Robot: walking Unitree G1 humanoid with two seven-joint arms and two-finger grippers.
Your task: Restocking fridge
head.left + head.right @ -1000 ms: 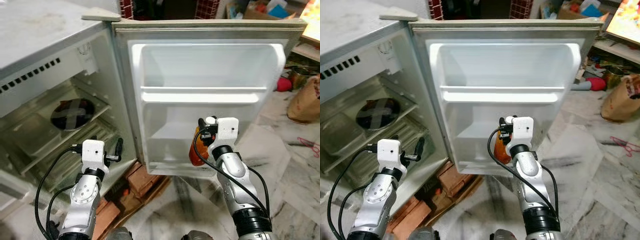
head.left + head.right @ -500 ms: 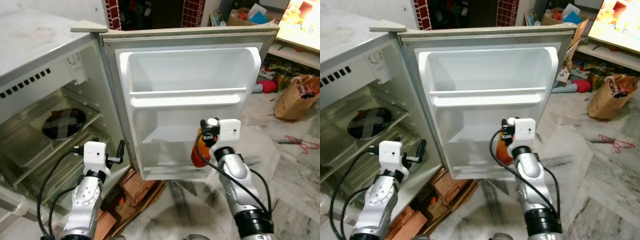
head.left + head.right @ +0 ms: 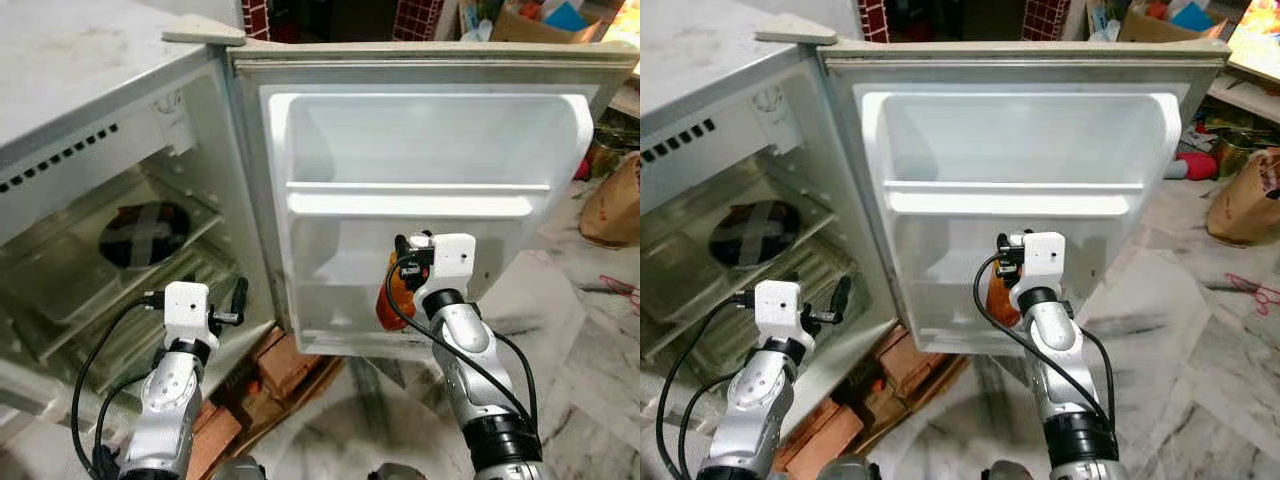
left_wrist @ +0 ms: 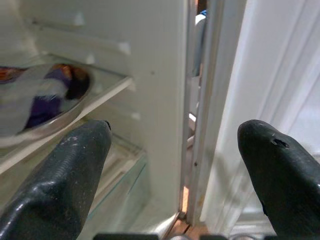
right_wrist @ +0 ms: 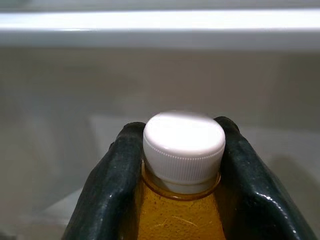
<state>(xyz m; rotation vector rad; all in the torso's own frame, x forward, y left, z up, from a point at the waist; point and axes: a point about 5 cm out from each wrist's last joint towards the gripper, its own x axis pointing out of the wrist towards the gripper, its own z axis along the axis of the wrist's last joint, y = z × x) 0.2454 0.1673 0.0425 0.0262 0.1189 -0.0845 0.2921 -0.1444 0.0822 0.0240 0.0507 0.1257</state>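
An open fridge stands before me, its door [image 3: 420, 130] swung wide with white shelves. My right gripper [image 3: 402, 262] is shut on an orange bottle [image 3: 392, 300] with a white cap [image 5: 183, 145], held upright at the door's lower shelf [image 3: 350, 335]. Both black fingers [image 5: 115, 180] clamp the bottle's neck just below the cap. My left gripper [image 3: 240, 300] is open near the fridge body's lower front edge, with nothing between its fingers [image 4: 75, 170]. A foil-covered plate [image 3: 145, 225] rests on a glass shelf inside the fridge.
The door's upper shelf [image 3: 420, 195] spans its width. Bricks and wood [image 3: 290, 370] lie on the marble floor under the door. A brown paper bag [image 3: 612, 205] sits on the floor to the right. Clutter and boxes [image 3: 540, 15] stand behind the fridge.
The camera has shifted, so the whole scene sits slightly differently. The right gripper still holds the bottle at the door's lower shelf. The left arm has not moved noticeably.
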